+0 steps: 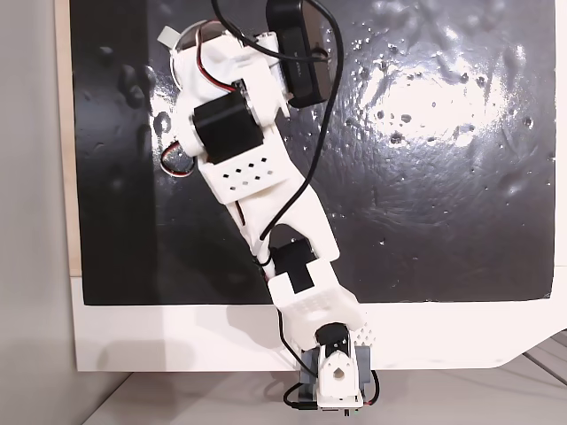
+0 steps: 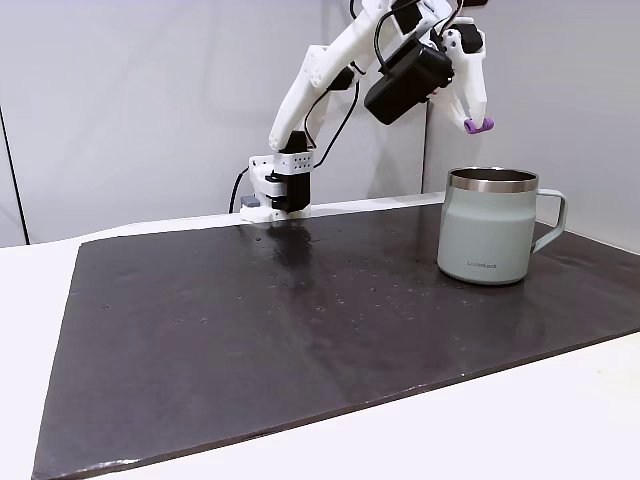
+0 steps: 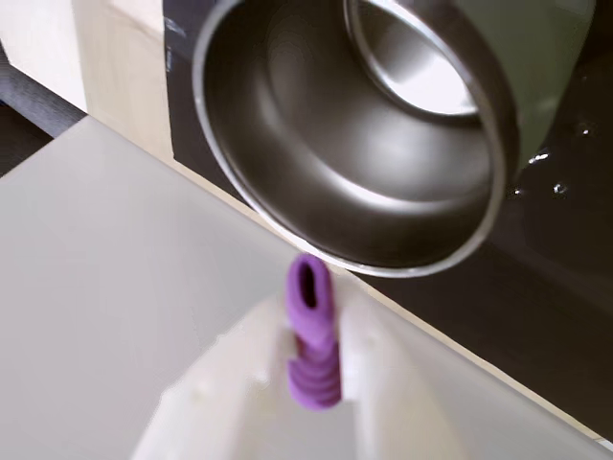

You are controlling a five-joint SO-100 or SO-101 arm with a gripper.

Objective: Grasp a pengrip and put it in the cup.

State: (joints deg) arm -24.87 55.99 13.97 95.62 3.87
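The cup (image 2: 490,228) is a pale mug with a steel rim, upright at the right of the black mat (image 2: 300,310), handle pointing right. My gripper (image 2: 476,120) hangs above its rim, shut on the purple ribbed pengrip (image 2: 479,126), well clear of the rim. In the wrist view the pengrip (image 3: 312,345) is pinched between the white fingers (image 3: 378,383), one end poking forward. The cup's open steel inside (image 3: 335,144) lies just beyond it. From above, the arm covers most of the cup, leaving its handle tab (image 1: 169,35) showing.
The arm's base (image 2: 275,190) stands at the mat's far edge. The black round camera (image 2: 405,78) rides on the wrist beside the gripper. Clear shiny bumps (image 1: 443,115) dot the mat. White table (image 2: 520,420) surrounds the mat, with a pale wooden strip (image 1: 64,133) at the left.
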